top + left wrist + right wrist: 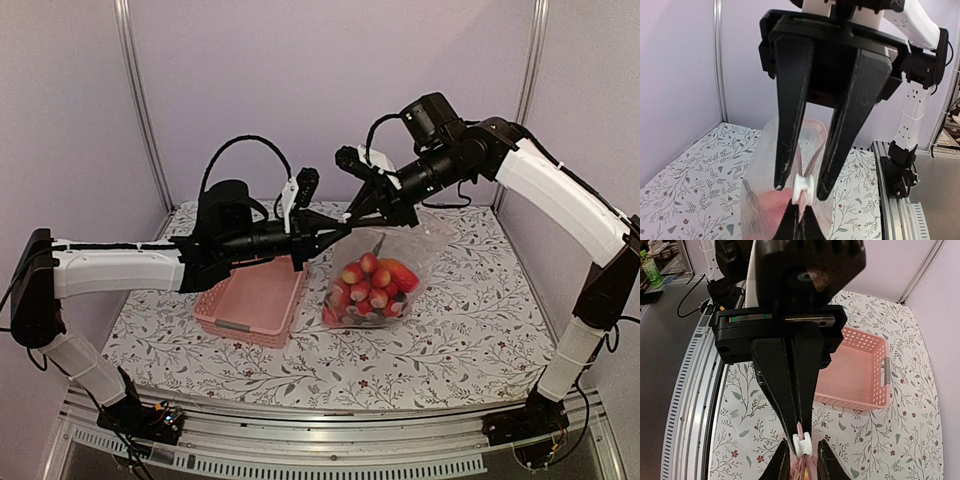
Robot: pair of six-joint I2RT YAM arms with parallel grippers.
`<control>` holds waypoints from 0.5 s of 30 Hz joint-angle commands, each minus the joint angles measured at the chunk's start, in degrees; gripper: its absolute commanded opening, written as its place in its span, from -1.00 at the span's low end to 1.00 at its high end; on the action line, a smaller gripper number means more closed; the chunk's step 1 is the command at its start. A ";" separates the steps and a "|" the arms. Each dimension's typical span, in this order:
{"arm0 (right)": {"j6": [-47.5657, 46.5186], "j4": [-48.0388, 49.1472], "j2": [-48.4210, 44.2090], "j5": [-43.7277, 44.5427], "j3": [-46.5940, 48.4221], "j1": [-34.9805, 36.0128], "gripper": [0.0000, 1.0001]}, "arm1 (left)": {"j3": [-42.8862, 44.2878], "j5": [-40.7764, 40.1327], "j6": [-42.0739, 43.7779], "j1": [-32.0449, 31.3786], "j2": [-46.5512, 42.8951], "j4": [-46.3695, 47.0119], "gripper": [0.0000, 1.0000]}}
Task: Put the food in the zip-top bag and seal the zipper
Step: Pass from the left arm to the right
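The clear zip-top bag [425, 240] hangs upright beside the basket, and the food [372, 285], mostly red berries with some orange pieces, is heaped inside it. My left gripper [335, 230] is shut on the bag's top edge, pinching the pinkish zipper strip [801, 427] just behind its white slider [803, 445]. My right gripper [358, 212] meets it from the other side. In the left wrist view the right gripper [801, 190] is open, with one finger on each side of the slider [805, 189] and a gap on both sides. The bag wall [760, 165] fills the space below it.
An empty pink lattice basket [255, 300] [855, 370] sits on the floral tablecloth [470, 330] just left of the bag, under the left arm. The aluminium rail [330, 455] runs along the near edge. Purple walls close in the back and both sides.
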 commanded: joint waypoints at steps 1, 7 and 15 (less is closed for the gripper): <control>-0.03 -1.45 1.11 -1.18 1.35 0.54 -0.65 | 0.04 -0.10 0.90 0.16 -1.76 0.83 -1.00; -0.05 -1.49 1.18 -1.34 1.35 0.55 -0.86 | 0.17 -1.30 0.67 0.19 -1.68 0.47 -0.94; -0.32 -1.92 1.46 -0.52 1.35 0.55 -0.93 | 0.05 -2.41 0.98 0.15 -2.46 0.48 -0.88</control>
